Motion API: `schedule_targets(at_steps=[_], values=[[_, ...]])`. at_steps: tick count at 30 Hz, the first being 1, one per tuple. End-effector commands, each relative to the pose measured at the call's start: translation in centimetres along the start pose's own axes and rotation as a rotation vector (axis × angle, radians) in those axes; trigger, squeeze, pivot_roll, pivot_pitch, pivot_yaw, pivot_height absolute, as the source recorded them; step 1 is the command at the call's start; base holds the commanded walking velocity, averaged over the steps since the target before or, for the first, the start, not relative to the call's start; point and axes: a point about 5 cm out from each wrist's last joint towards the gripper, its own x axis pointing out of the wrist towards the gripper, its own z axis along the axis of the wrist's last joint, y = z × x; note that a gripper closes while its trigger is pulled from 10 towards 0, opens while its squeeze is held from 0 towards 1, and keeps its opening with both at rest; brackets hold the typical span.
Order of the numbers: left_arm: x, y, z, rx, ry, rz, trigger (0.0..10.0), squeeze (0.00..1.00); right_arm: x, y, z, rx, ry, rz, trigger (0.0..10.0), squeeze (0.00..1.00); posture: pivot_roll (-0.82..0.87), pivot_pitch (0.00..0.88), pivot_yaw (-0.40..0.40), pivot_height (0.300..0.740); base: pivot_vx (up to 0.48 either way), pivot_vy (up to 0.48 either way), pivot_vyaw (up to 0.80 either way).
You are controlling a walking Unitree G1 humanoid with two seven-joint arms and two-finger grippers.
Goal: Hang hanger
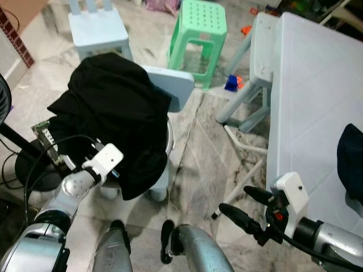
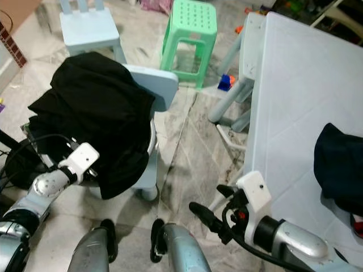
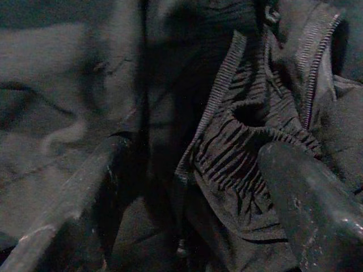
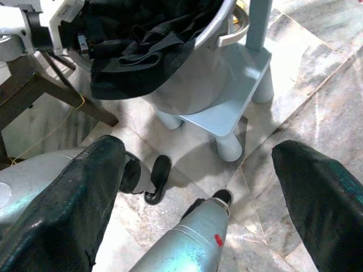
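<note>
While the head views place the left gripper (image 1: 110, 170) against the black garment (image 1: 113, 113) heaped on the pale blue chair (image 1: 170, 85), its spread fingers (image 3: 306, 198) and the ribbed fabric between them are seen in the left wrist view. The right gripper (image 1: 241, 207) is held spread above the marble floor (image 1: 198, 170), beside the white table (image 1: 312, 102); a green stool (image 1: 201, 34) stands beyond, and the hanger cannot be made out.
</note>
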Motion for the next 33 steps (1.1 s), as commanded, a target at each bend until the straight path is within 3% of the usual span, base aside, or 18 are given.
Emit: schedule_targets(at_steps=[1,33], values=[[0.2,-0.7,0.1,0.014,-0.003,-0.038,0.0,0.00,-0.6,0.1,0.2,-0.015,0.003,-0.022,10.0,0.00,-0.24,0.300,-0.210,0.740,0.000,0.000,0.00],[0.3,-0.4,0.4,0.007,-0.026,-0.073,0.0,0.00,0.6,-0.3,0.2,-0.007,-0.015,-0.059,10.0,0.00,-0.21,0.290,-0.189,0.740,0.000,0.000,0.00]])
